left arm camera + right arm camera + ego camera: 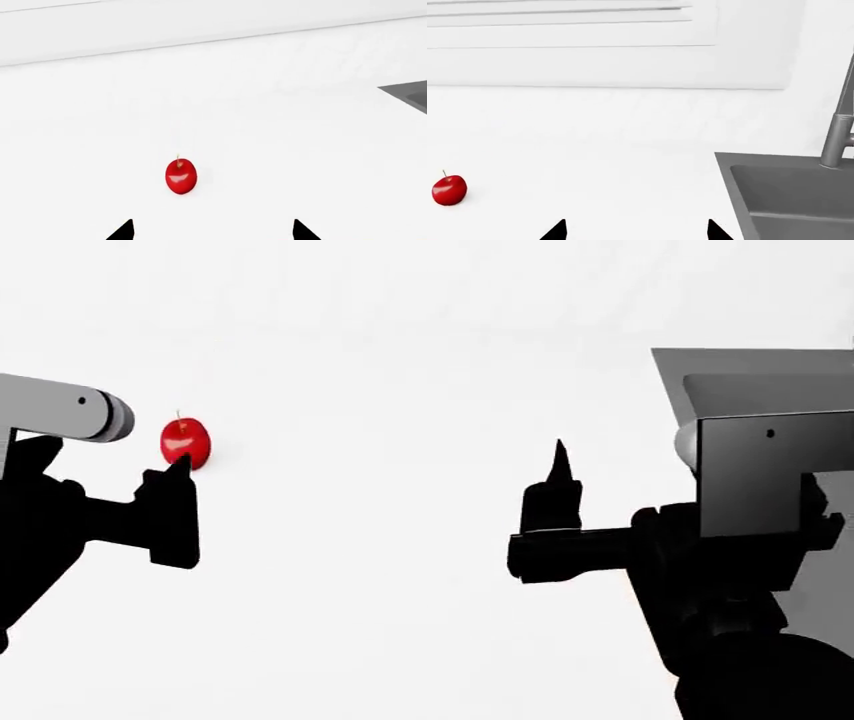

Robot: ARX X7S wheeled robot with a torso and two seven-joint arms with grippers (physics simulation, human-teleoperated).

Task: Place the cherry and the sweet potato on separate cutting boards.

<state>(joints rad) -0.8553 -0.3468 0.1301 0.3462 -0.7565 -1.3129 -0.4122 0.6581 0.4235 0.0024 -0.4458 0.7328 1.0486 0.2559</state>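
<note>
The cherry [181, 176], small, glossy and red with a thin stem, lies on the white counter just ahead of my left gripper [213, 231]. That gripper is open, its two black fingertips wide apart and the cherry beyond them, slightly to one side. In the head view the cherry [186, 442] sits at the left, right above the left gripper's fingertip [178, 468]. My right gripper [637, 231] is open and holds nothing; the cherry [450, 190] lies well off to its side. The sweet potato and the cutting boards are out of view.
A grey sink [787, 195] with a faucet [839, 130] is set into the counter beside the right gripper; it shows at the head view's right [747, 380] and as a corner [410, 92] in the left wrist view. A white wall backs the counter.
</note>
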